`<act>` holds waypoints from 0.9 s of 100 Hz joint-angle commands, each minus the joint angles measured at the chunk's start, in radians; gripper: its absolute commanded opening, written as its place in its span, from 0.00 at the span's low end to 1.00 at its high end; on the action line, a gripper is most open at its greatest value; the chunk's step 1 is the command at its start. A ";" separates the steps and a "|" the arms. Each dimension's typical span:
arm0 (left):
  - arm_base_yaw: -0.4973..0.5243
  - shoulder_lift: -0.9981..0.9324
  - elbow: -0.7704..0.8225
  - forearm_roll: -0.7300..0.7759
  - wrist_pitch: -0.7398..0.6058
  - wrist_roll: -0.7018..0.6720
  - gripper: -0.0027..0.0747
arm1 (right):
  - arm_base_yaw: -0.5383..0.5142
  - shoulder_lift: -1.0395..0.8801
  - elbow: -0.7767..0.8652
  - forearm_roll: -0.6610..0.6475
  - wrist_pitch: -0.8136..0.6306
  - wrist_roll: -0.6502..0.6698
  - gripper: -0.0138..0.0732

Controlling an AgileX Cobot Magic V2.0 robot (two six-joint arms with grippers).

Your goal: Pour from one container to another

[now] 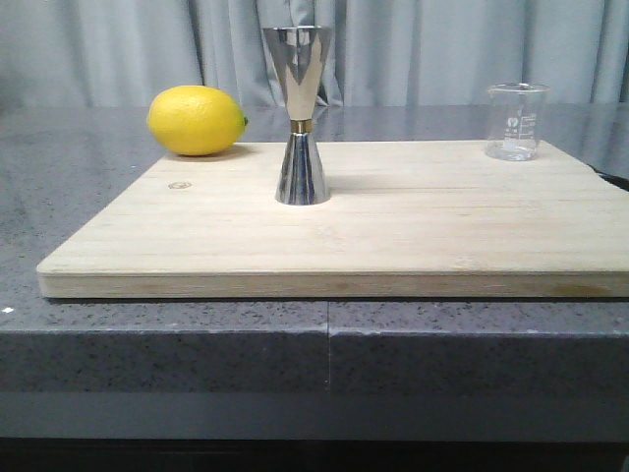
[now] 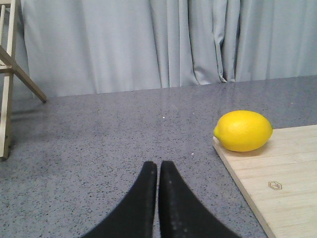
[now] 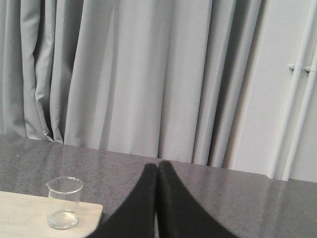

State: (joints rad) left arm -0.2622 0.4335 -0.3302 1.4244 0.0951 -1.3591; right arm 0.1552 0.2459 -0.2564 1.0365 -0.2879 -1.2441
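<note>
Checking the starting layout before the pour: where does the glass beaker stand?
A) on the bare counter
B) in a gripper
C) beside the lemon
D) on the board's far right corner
D: the beaker stands upright on the cutting board's far right corner, untouched.

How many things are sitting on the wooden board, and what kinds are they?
Lemon: 1
Steel jigger: 1
Glass beaker: 1
Total: 3 things on the wooden board
</note>
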 commanded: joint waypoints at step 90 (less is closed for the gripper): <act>-0.004 -0.014 0.011 -0.690 0.184 0.537 0.01 | -0.006 0.003 -0.027 -0.012 -0.027 -0.007 0.08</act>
State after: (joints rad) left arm -0.2643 0.4290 -0.2977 0.9256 0.2883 -1.0817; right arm 0.1552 0.2459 -0.2564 1.0404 -0.2845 -1.2441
